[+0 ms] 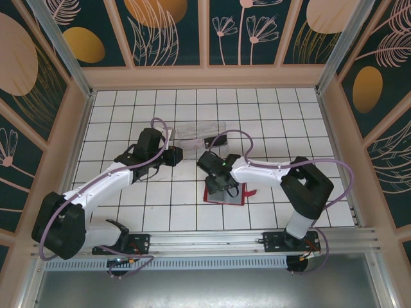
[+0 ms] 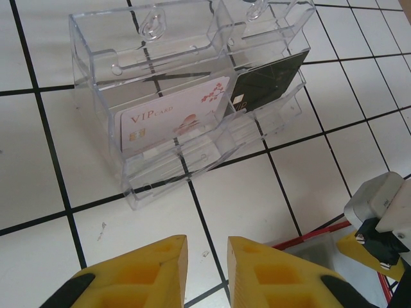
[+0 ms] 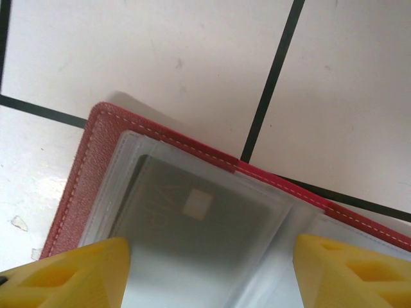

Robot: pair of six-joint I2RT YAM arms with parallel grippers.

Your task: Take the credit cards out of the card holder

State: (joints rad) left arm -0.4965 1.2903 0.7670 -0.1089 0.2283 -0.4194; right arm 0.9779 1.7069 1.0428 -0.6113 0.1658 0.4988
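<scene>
right wrist: open red card holder [image 3: 96, 151]

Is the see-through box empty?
No, the clear box has a white VIP card and a dark card standing inside it.

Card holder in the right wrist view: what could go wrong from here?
The card lies under a clear sleeve, so the open right gripper may pinch sleeve and card together and lift the whole card holder. The left gripper is not pinning it, so it may slide.
</scene>
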